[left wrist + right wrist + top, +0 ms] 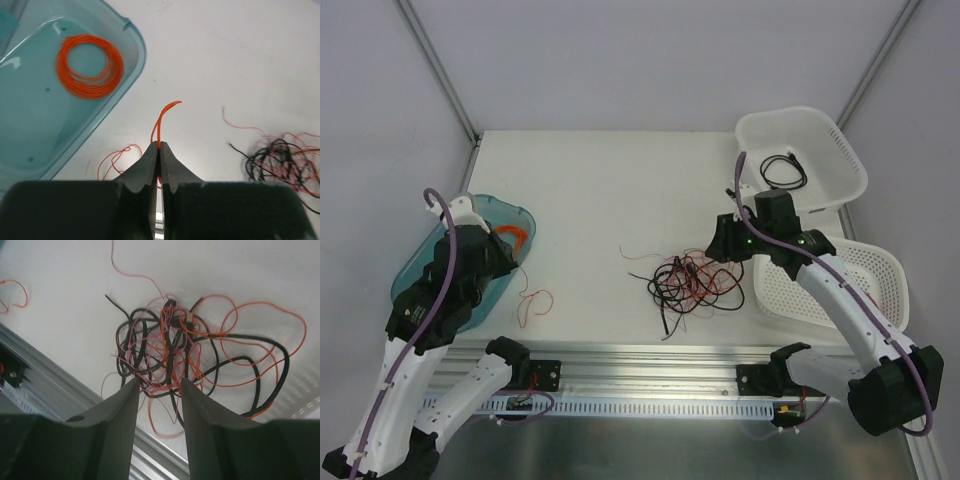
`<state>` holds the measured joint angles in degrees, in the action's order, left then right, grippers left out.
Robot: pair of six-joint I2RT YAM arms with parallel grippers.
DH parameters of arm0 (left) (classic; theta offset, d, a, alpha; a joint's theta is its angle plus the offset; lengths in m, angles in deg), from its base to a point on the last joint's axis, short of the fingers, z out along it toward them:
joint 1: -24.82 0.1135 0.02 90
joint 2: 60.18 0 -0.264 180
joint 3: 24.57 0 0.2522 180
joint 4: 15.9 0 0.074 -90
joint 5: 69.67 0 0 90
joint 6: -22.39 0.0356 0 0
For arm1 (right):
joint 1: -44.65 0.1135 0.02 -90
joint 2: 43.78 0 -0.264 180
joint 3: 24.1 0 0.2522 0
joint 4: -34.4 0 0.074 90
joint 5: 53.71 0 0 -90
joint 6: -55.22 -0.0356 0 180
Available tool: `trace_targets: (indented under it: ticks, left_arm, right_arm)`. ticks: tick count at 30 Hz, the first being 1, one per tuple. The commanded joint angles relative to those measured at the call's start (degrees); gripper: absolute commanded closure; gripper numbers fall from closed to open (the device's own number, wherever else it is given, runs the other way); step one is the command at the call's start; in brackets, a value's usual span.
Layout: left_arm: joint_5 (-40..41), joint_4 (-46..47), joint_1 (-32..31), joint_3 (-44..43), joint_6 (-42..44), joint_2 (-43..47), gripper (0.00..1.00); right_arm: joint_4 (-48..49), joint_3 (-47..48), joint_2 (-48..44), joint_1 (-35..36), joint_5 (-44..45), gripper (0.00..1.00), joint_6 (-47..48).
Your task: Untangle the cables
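White table [590, 190] — left gripper [159, 147] pinches orange wire [161, 117]; right gripper [160, 382] parted at cables [167, 342].

Both arms [840, 297] are white with black joints and trailing purple wiring [449, 236].

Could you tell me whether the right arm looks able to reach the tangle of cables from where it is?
Probably yes: the right gripper hangs just over the cables with its jaws apart, and nothing lies between them.

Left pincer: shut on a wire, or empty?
Shut on the orange wire: the left pincer has its fingers pressed together, with the wire poking out between their tips.
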<state>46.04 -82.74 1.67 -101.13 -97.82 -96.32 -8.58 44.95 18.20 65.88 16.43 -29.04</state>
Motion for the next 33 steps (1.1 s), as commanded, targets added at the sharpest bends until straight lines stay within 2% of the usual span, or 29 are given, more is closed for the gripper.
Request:
trace_targets:
  ticks: [1,2,4,5,9,11,13,16,20,23,27,30,33]
  left_arm:
    - [-8.5,5.8,0.4,-6.3,1.8,-1.8,1.0]
    - [-10.1,6.2,0.4,-7.5,2.4,-2.4,1.0]
    - [-11.4,7.5,0.4,-11.3,3.1,-4.4,1.0]
    - [-12.4,7.9,0.4,-12.6,3.4,-5.2,1.0]
    - [-12.6,8.9,0.4,-19.7,4.8,-8.9,1.0]
    - [-14.0,9.4,0.4,-23.2,4.8,-11.0,1.0]
    - [-18.7,10.1,0.4,-24.6,4.0,-12.5,1.0]
    - [-24.2,11.7,0.4,-24.1,2.9,-13.6,1.0]
    - [-27.0,13.1,0.4,-23.2,1.7,-14.0,1.0]
    - [-27.1,13.6,0.4,-22.9,0.8,-13.7,1.0]
    - [-28.9,14.8,0.4,-22.4,-1.2,-13.2,1.0]
    - [-30.1,15.6,0.4,-21.2,-2.6,-12.6,1.0]
    - [-31.2,16.2,0.4,-19.8,-3.9,-11.8,1.0]
  right_arm:
    - [-0.5,-1.0,0.3,3.3,0.8,0.56,-1.3]
    - [-0.5,-1.7,0.0,4.0,1.1,0.47,-1.5]
    - [-0.3,-2.5,-0.9,5.8,2.3,0.39,-1.9]
    - [-0.3,-2.9,-1.8,6.4,2.9,0.32,-2.3]
    - [-1.3,-4.7,-4.7,9.1,5.0,0.19,-2.9]
    - [-0.9,-5.6,-6.1,10.3,4.6,0.17,-3.0]
    - [0.9,-6.0,-7.3,12.7,3.8,0.17,-3.2]
    - [4.7,-5.6,-7.1,15.8,1.6,0.17,-4.1]
    - [12.2,-5.9,-3.9,19.1,0.0,0.17,-7.6]
    - [18.9,-6.6,-0.6,21.0,-0.3,0.18,-11.2]
    - [37.0,-10.2,4.7,23.6,-4.2,0.18,-16.7]
    - [45.9,-10.0,10.4,25.6,-5.8,0.17,-18.6]
    - [50.3,-8.4,15.8,26.8,-6.9,0.17,-18.5]
